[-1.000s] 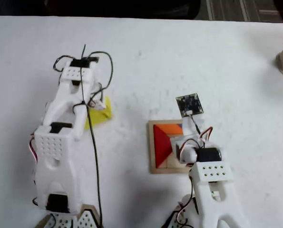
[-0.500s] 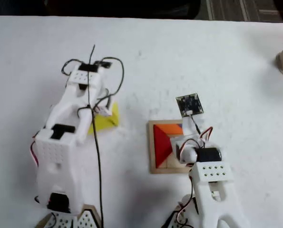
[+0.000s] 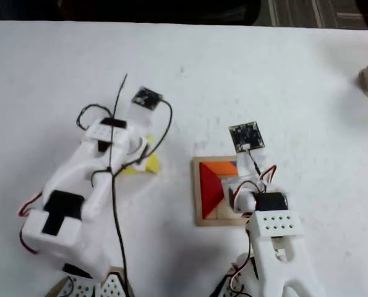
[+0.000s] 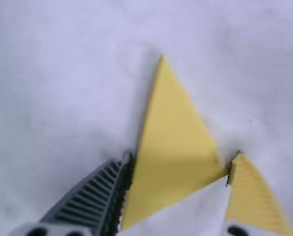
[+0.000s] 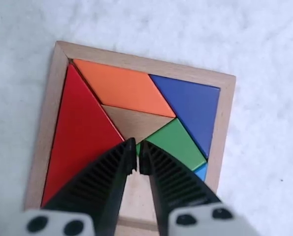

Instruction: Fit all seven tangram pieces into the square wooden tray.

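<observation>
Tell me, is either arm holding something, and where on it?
The left end effector grips the yellow triangle across its wide end. The right end effector, shut above the tray, holds nothing.

White perforated arms (image 3: 274,226), black cables (image 3: 114,198), ribbed claws (image 5: 138,156).

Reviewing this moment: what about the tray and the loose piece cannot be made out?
High view: the tray's right side is hidden under the right arm.
Right wrist view: the right gripper covers the tray's near part, so what lies there is unclear.
High view: the yellow triangle is partly hidden by the left gripper.
</observation>
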